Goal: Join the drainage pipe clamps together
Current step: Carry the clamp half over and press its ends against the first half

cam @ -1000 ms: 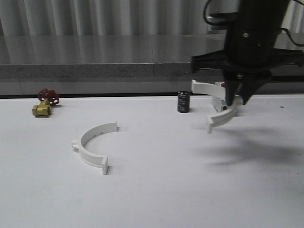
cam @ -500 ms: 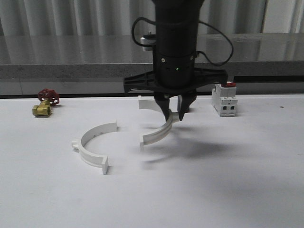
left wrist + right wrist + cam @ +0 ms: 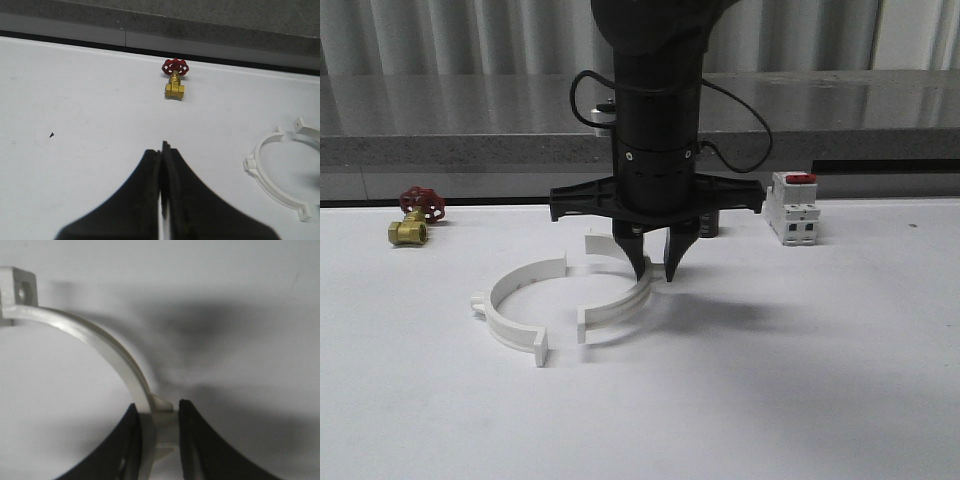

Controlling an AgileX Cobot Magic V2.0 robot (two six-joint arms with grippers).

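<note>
One drainage pipe clamp (image 3: 500, 322) lies flat on the white table, its open side toward the middle; it also appears in the left wrist view (image 3: 260, 176). The other clamp (image 3: 618, 311) is a white half-ring pinched at its outer lug by my right gripper (image 3: 653, 272), which points straight down at the table's centre. Its open side faces the lying clamp, and the end tabs of the two stand a small gap apart. In the right wrist view my right gripper (image 3: 157, 412) is shut on that clamp's band (image 3: 95, 340). My left gripper (image 3: 162, 150) is shut on nothing, above bare table.
A brass valve with a red handwheel (image 3: 415, 215) sits at the back left. A white breaker with a red top (image 3: 792, 208) stands at the back right. A small black cylinder (image 3: 711, 226) is mostly hidden behind the right arm. A grey ledge (image 3: 470, 150) bounds the table's far edge.
My right arm has carried its clamp leftward from the back right, near the breaker, to the table's centre and lowered it beside the lying clamp. The lying clamp has not moved.
</note>
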